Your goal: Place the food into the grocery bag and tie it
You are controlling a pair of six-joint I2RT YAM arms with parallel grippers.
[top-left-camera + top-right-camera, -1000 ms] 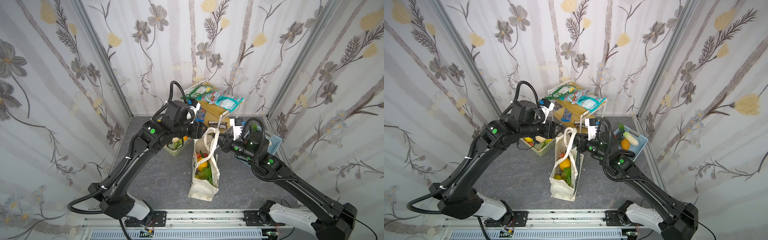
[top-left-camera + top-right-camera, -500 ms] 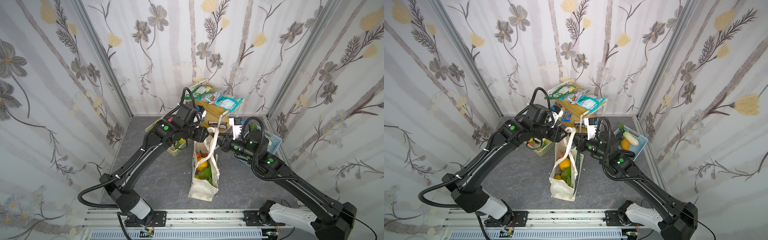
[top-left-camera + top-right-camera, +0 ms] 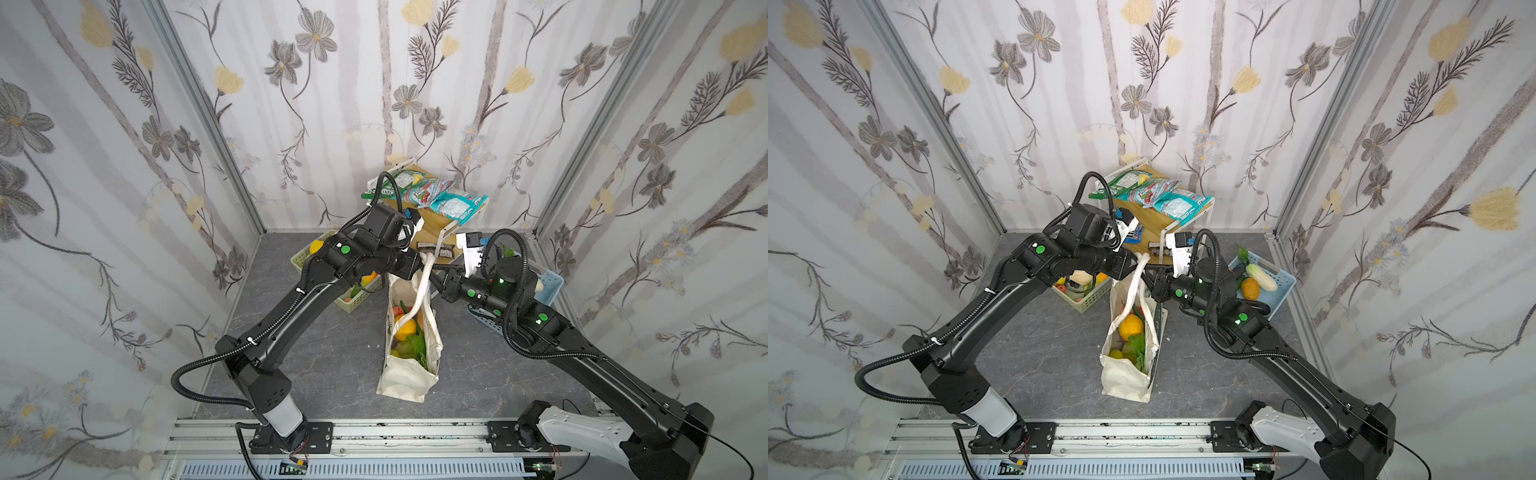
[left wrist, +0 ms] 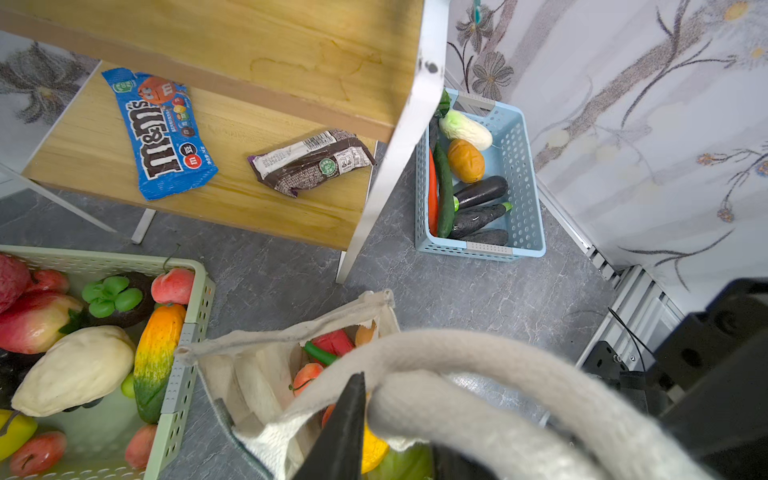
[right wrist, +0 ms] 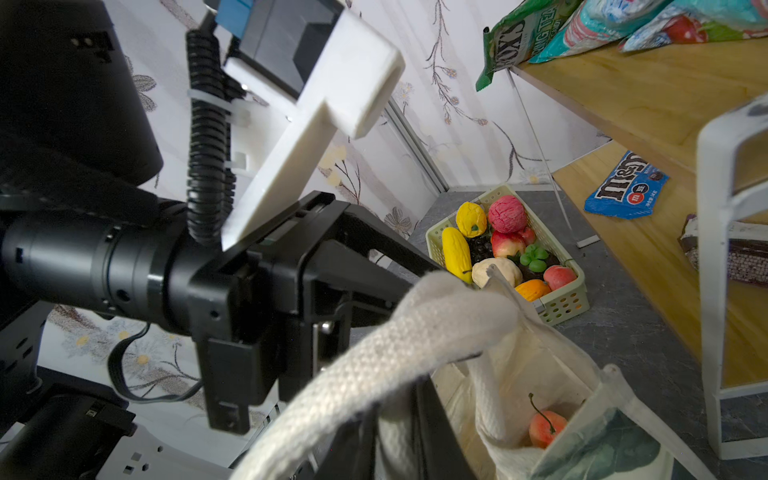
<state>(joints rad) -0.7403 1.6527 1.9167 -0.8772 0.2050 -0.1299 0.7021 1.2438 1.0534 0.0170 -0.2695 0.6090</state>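
Within the last second the left arm has moved a little further in at the top of the bag. The left claw has gone from wide spread to almost pressed together. In the right wrist view its fingers converge on a white handle. In the left wrist view the rope fills the gap between them, so the claw is pinching that handle. The right claw stays just on the opposite side, at the raised ropes. Some rope lies between its fingers, but the pictures do not show whether it grips firmly or is letting go.

The bag stands upright in the middle of the worktop, where it stood a second ago. Its mouth is open and both handles are drawn up to the point where the two claws meet. Food is inside: an orange piece, a green leafy one and something red. More toy fruits lie in the green basket, and vegetables lie in the blue basket.

By this picture, the work seems to pass from filling to tying. With a claw at each rope, the next move probably calls for crossing the handles. The bag is narrow and soft, so a strong pull to one side could tip it and spill the food.
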